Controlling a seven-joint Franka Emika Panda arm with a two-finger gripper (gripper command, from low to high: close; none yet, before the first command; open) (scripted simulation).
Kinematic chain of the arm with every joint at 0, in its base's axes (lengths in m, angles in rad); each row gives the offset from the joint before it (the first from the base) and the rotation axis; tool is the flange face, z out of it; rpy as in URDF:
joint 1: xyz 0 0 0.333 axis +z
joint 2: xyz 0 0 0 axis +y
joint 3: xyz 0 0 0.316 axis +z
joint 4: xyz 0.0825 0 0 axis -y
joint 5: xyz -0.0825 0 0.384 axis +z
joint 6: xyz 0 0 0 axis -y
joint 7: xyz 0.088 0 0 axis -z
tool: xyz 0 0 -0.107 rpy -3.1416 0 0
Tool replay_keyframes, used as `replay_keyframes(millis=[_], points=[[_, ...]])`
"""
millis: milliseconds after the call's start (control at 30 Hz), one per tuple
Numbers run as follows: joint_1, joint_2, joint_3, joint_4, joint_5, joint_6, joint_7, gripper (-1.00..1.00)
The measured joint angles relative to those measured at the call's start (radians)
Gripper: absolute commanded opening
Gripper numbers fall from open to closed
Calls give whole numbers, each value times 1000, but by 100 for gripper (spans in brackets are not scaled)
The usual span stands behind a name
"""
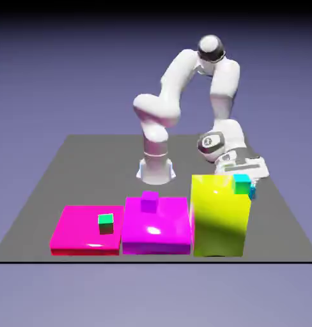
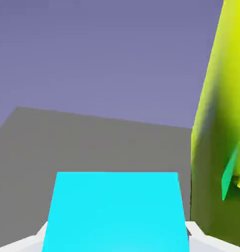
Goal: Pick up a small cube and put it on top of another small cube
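The small cube [image 2: 117, 211] fills the bottom of the hand view as a broad cyan face, and my gripper [image 2: 117, 238] is shut on it. A pale fingertip [image 2: 31, 242] shows at each side of it. In the exterior view my gripper [image 1: 251, 181] is low behind the far right corner of the tall yellow block [image 1: 219, 217]. Only a cyan-blue sliver of the small cube [image 1: 252, 191] peeks out there. A cyan-topped, green-sided cube [image 1: 241, 184] sits on that corner of the yellow block, just beside the gripper.
A magenta block [image 1: 156, 227] carries a small magenta cube [image 1: 149, 201]. A flat pink block [image 1: 82, 231] carries a small green cube [image 1: 105, 223]. The yellow block [image 2: 220, 123] looms at the right of the hand view, with a green sliver [image 2: 229, 172] on it.
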Motion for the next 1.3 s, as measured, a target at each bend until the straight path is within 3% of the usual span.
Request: replay_keyframes(millis=[433,633,1167,1300], points=[[179,77,-471,92,59,-249,-184,-100],[186,82,-626,83,-11,-503,-5,-100],[68,40,-744,-19,-274,-1098,690,-100],[-60,52,-630,-39,-301,-1023,749,-100]])
